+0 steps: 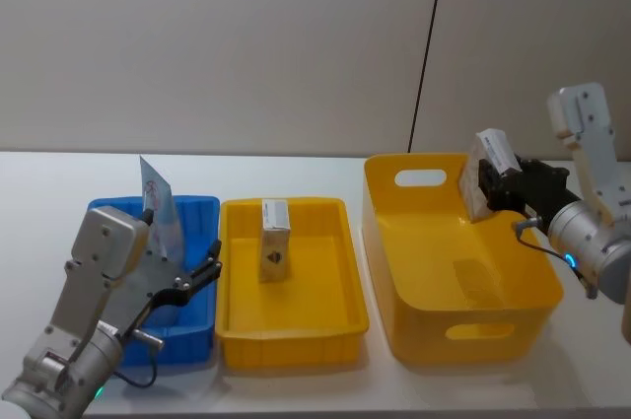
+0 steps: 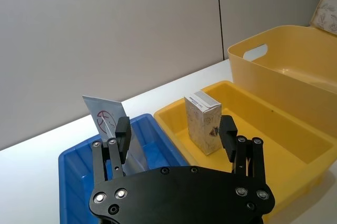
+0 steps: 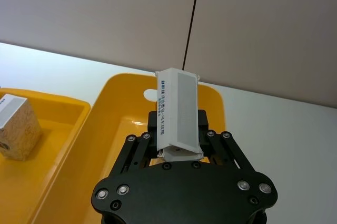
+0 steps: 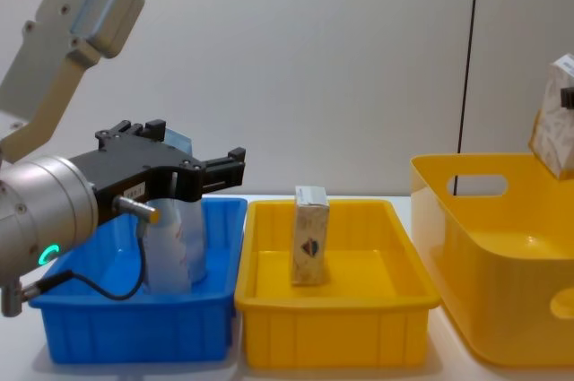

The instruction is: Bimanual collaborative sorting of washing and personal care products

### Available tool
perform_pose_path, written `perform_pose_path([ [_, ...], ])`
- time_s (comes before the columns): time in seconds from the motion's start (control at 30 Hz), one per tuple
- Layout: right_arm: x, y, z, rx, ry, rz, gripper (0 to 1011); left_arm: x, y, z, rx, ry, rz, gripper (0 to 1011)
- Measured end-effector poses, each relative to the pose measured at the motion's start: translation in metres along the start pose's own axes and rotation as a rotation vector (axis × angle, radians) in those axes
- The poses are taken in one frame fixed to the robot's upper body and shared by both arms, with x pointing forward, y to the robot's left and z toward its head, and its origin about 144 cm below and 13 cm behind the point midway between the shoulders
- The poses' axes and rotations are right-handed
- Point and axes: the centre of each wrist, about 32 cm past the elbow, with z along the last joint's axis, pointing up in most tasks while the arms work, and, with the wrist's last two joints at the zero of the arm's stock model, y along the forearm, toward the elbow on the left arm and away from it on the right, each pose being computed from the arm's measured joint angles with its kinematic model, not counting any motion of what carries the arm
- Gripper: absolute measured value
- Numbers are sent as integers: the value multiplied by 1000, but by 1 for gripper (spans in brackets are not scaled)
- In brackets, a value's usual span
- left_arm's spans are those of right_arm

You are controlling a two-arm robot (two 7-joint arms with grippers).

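Observation:
A pale blue squeeze tube (image 1: pixel 158 204) stands upright in the blue bin (image 1: pixel 192 210). My left gripper (image 1: pixel 192 276) hovers open over that bin, with the tube (image 2: pixel 105 116) just past one finger and nothing between the fingers. One cream carton (image 1: pixel 274 240) with a dark emblem stands upright in the shallow yellow tray (image 1: pixel 296 340). My right gripper (image 1: pixel 493 187) is shut on a second cream carton (image 1: pixel 488 168), held above the far right rim of the big yellow basket (image 1: pixel 463 340). In the right wrist view this carton (image 3: pixel 178 113) sticks up from between the jaws.
The three containers stand side by side on a white table: blue bin, yellow tray (image 4: pixel 332 332), then basket (image 4: pixel 484 220). The basket floor is bare. A grey wall stands close behind the table.

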Motion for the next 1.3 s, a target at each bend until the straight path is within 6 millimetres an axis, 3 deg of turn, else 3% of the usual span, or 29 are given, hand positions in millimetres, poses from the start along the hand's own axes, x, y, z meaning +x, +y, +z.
perform_pose_path([
  [0.2,1,1,0,-2,2,2,357,0,0,0,0,0,0,1002],
  [0.27,1,2,0,-2,2,4,402,0,0,0,0,0,0,1003],
  [0.3,1,2,0,-2,3,4,472,0,0,0,0,0,0,1002],
  [0.87,2,3,0,-3,5,6,984,0,0,0,0,0,0,1002],
  [1.3,2,4,0,-4,5,7,1003,-2,3,-5,37,35,25,1003],
])
